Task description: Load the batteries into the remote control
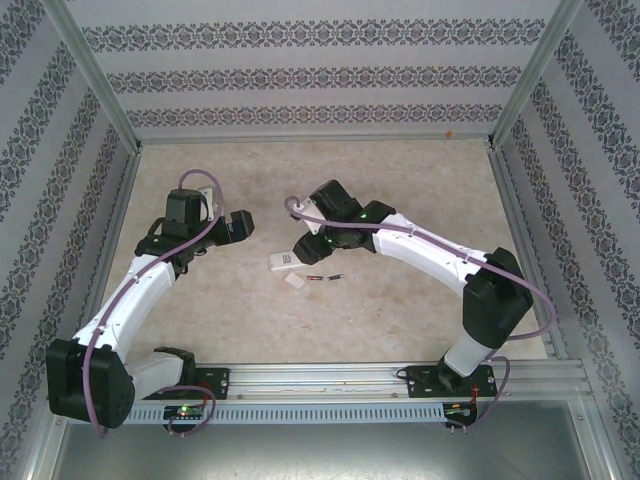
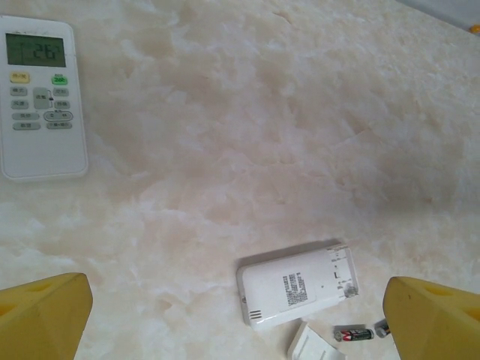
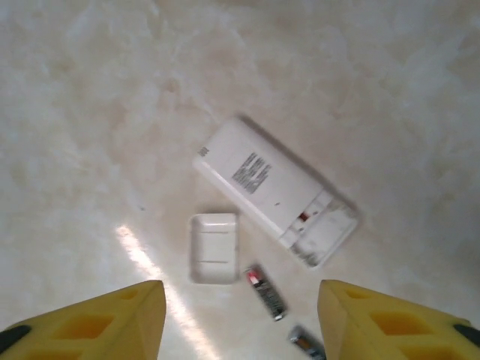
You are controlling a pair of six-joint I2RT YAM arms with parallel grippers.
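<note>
2 batteries (image 3: 265, 292) beside cover (image 3: 214, 247), near remote (image 3: 274, 187)

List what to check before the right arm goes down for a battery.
1. Bay of the face-down remote uncovered: ok.
2. Cover off and lying flat beside the remote: ok.
3. Nearest battery lying loose near the cover: ok.
4. Right fingers apart, nothing between them: ok.
5. Left fingers apart, empty, away from the remote: ok.
6. Which way the battery must face in the bay: cannot tell.
</note>
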